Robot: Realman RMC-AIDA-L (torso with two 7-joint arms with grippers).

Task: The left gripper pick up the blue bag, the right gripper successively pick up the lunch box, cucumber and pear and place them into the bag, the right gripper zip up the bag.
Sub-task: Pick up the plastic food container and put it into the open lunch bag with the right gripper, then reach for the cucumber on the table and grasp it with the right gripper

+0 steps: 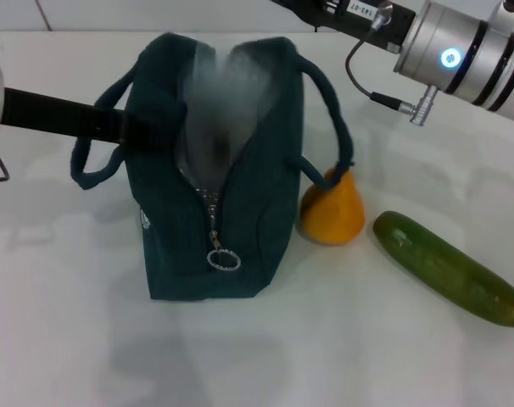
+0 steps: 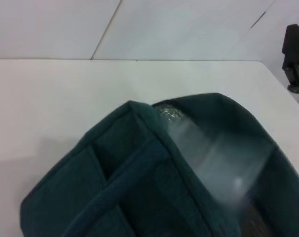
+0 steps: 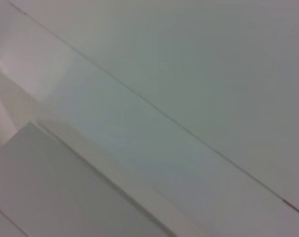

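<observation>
The blue bag stands upright mid-table, a dark teal fabric bag with its zip open and a ring pull hanging at the front. A blurred, translucent pale lunch box shows in the bag's open mouth. The left wrist view also shows the lunch box inside the bag. My left arm reaches in from the left to the bag's left side, where its gripper pinches the bag's fabric. The pear, orange-yellow, touches the bag's right side. The green cucumber lies right of the pear. My right arm is raised at the back right, with its gripper out of view.
The white table runs back to a pale wall. A bag handle arches over the pear, and the other handle loops out on the left. The right wrist view shows only pale wall and table surfaces.
</observation>
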